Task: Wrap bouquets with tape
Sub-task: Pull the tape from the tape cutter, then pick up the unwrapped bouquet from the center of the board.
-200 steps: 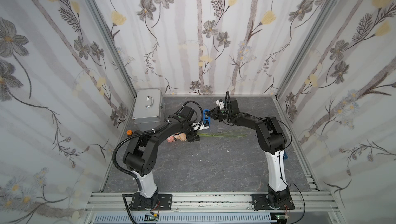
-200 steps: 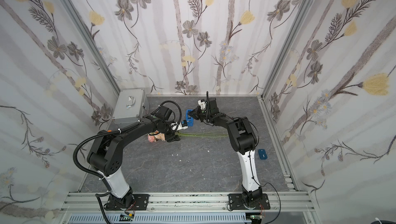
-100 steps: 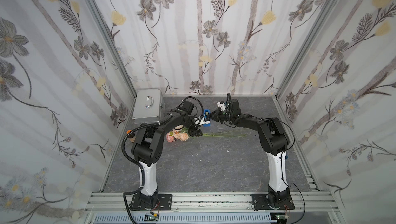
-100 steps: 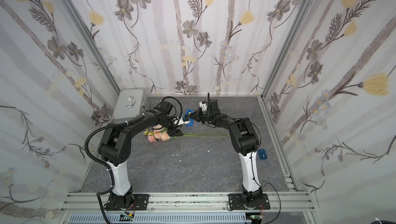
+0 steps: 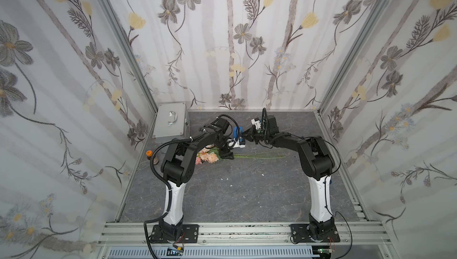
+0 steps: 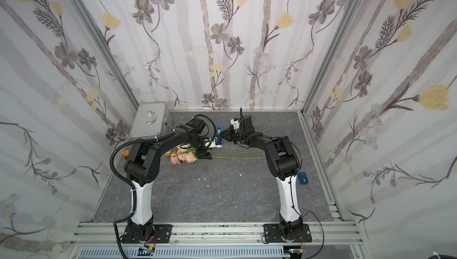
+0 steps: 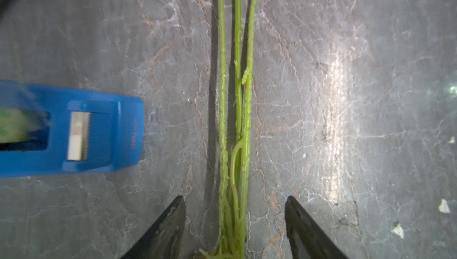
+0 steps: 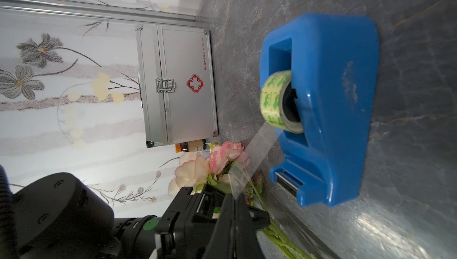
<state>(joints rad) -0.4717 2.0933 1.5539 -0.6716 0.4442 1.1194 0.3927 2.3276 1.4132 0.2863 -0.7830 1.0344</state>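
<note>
The bouquets are one bunch of pink and peach roses (image 5: pixel 207 157) (image 6: pixel 184 157) lying on the grey floor, thin green stems (image 7: pixel 237 96) pointing right. My left gripper (image 7: pixel 235 199) is open, its fingers astride the stems near the leaves without touching them. The tape is a pale-green roll (image 8: pixel 275 99) in a blue dispenser (image 8: pixel 333 96) (image 7: pixel 99 131) standing just behind the stems. My right gripper (image 8: pixel 233 195) is shut on a clear strip of tape (image 8: pixel 257 151) pulled out from the roll, beside the dispenser.
A silver first-aid case (image 5: pixel 171 122) (image 8: pixel 178 84) stands in the back left corner, a small orange-lidded jar (image 5: pixel 148 153) beside it. A dark-blue block (image 6: pixel 303 178) lies by the right arm. White scraps (image 5: pixel 231 185) dot the floor.
My left arm has swung off the flower heads, which now show, and its gripper stands over the stems. The right gripper has stayed shut by the dispenser.
</note>
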